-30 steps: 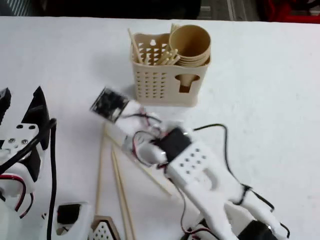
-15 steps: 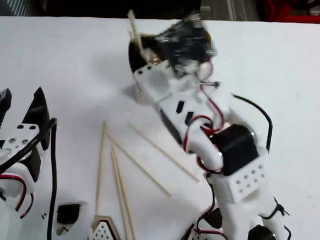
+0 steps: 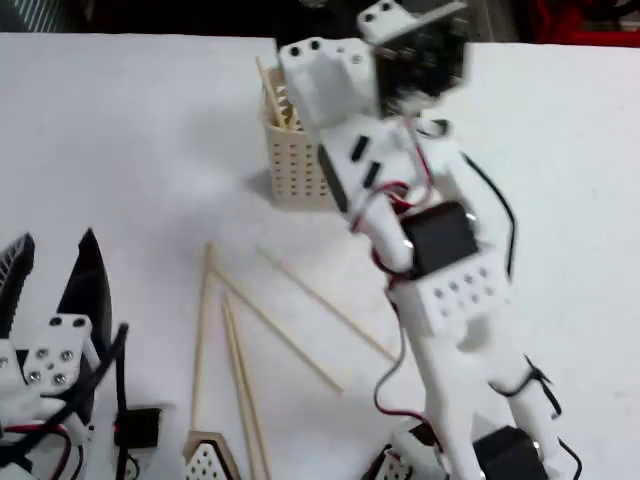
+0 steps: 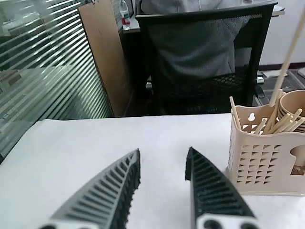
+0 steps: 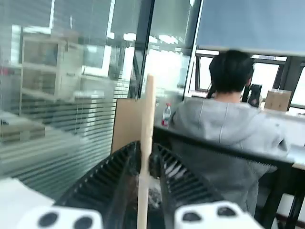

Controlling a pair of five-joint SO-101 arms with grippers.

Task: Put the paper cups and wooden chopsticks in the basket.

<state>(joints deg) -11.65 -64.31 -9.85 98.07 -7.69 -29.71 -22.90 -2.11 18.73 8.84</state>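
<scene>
The white table (image 3: 120, 130) spreads under both my arms. My right arm (image 3: 440, 270) stands tall across it in the high view, stretched toward the far edge and rising over the basket (image 3: 295, 160). That beige, perforated basket sits near the far side of the table, partly covered by the arm. From my left wrist I see it upright, off to one side ahead of my left pincer (image 4: 162, 164).

My left pincer hangs low near the table's near corner, well apart from the basket. Its two ribbed black fingers are spread wide with nothing between them.

My right pincer (image 5: 145, 150) is raised high, its jaws narrowed onto the held chopstick (image 5: 145, 157), which stands upright between them. From the left wrist, that stick slants down into the basket.

The paper cups (image 4: 293, 102) are stacked in the basket's far compartment. The basket chopsticks (image 4: 281, 125) lean together in the compartment beside them. The loose chopsticks (image 3: 278, 330) lie flat on the table between my arms, fanned out, some crossing near their ends.
</scene>
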